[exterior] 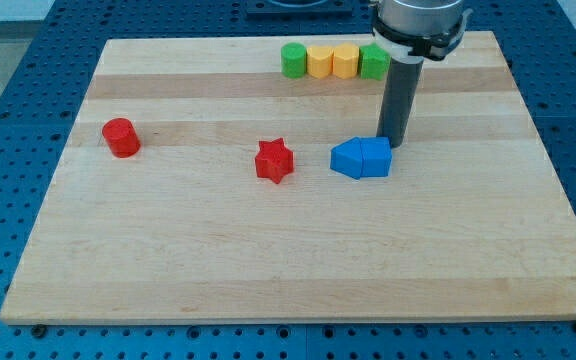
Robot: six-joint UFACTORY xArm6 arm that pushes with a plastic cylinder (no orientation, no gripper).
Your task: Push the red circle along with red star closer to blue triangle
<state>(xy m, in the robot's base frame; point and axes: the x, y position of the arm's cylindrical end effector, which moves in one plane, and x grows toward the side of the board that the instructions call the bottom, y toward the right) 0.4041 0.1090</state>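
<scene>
Red circle: sitting far off toward the view's left of my tip, well apart from everything else on the surface.
Red star: lying between the circle and my tip, near the blue pair, apart from them.
Blue triangle: I am reading it as one of two blue blocks sitting touching each other; which half is the triangle I cannot tell.
My tip: resting just beside the blue pair's upper right corner, possibly touching. No pincer on this rig, only a plain rod, so nothing is being held.
Row at the view's top, behind my tip: green block, two yellow blocks, second green block partly hidden by the rod.

Risks, as I am judging them:
- Departing carelessly, I am likely nudging the blue pair, moving the target.
- Crossing directly leftward means sweeping the star off line.
- The round circle is prone to slipping sideways off an off-centre push.
</scene>
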